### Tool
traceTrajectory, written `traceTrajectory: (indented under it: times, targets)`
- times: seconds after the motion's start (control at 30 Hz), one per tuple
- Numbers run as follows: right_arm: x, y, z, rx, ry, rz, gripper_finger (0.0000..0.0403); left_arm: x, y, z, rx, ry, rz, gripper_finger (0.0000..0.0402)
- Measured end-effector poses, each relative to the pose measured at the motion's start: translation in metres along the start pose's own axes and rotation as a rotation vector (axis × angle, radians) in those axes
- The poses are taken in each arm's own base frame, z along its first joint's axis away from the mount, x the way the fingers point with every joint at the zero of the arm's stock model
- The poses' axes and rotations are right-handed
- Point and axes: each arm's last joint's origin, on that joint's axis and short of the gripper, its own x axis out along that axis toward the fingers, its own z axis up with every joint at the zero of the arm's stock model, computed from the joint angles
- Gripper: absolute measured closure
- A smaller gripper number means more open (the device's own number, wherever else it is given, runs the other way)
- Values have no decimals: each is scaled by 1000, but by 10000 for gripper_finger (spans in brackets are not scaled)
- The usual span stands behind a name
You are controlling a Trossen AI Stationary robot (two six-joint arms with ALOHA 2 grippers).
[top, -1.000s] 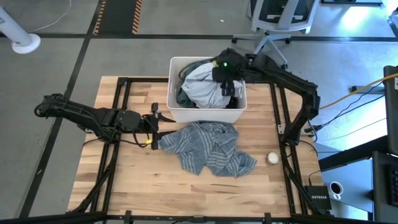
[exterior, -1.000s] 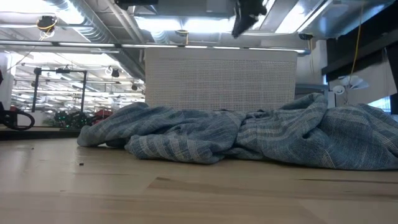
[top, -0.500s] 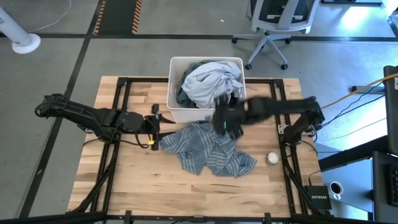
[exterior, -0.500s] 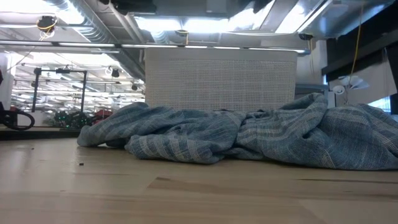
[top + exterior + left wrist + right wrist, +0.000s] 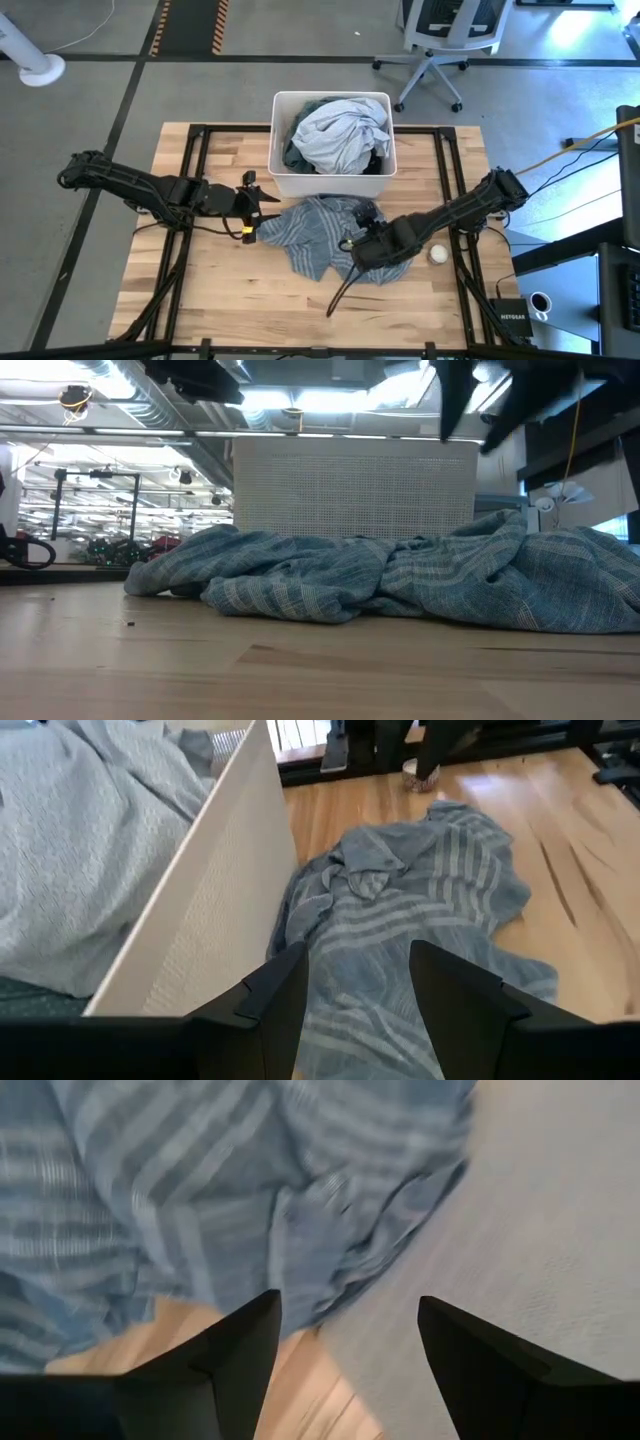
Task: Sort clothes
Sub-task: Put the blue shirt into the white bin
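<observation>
**Shirt on table, right arm over it**

Shirt point(image 5: 330, 238), blue-grey and striped, lies crumpled on the table point(image 5: 200, 290) at the centre of the high view, just below the white tub point(image 5: 331, 182). In the low view the shirt point(image 5: 400, 580) spreads across the middle of the frame, with the tub's perforated wall point(image 5: 350, 485) behind it. The tub sits at the upper centre of the high view and holds a heap of clothes point(image 5: 335, 135): a pale grey-white piece on top, darker fabric showing at its left edge.

The right gripper point(image 5: 362, 232) hangs over the shirt's right part, lower centre-right in the high view; its arm runs up to the right edge of the table. In the right wrist view its fingers point(image 5: 225, 1355) stand apart, open, with striped fabric point(image 5: 230, 1200) beyond them and nothing between them.

The left gripper point(image 5: 262, 212) hangs above the table at centre-left of the high view, at the shirt's left edge. The left wrist view shows its fingers point(image 5: 280, 995) spread apart over the shirt point(image 5: 420, 900), holding nothing, with the tub's wall point(image 5: 215, 910) to the left.

A small white-topped cup point(image 5: 438, 254) rests on the table right of the shirt.
</observation>
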Motion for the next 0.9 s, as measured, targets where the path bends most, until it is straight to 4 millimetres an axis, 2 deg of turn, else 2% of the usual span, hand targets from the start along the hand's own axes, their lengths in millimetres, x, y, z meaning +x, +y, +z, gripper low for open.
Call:
traceTrajectory:
  times: [0.13, 0.3, 0.4, 0.53, 0.7, 0.9]
  targets:
    - [16, 18, -7, 0, 61, 16, 150, 1, -1, -6, -25, 27, 0, 231]
    - [28, 36, -10, -15, 31, -39, 150, 1, -1, -8, -30, 51, 0, 231]
    - [37, 41, -9, 1, -1, -46, 150, 6, -4, -14, -34, 39, -10, 231]
    - [46, 44, -4, 11, -61, -54, 150, 13, -10, -31, -7, 104, -34, 231]
    - [51, 48, -6, 7, -66, -19, 150, 21, -14, -52, -86, 160, -52, 231]
    - [62, 55, -7, 22, -98, -4, 150, 26, -16, -69, -92, 163, -52, 231]
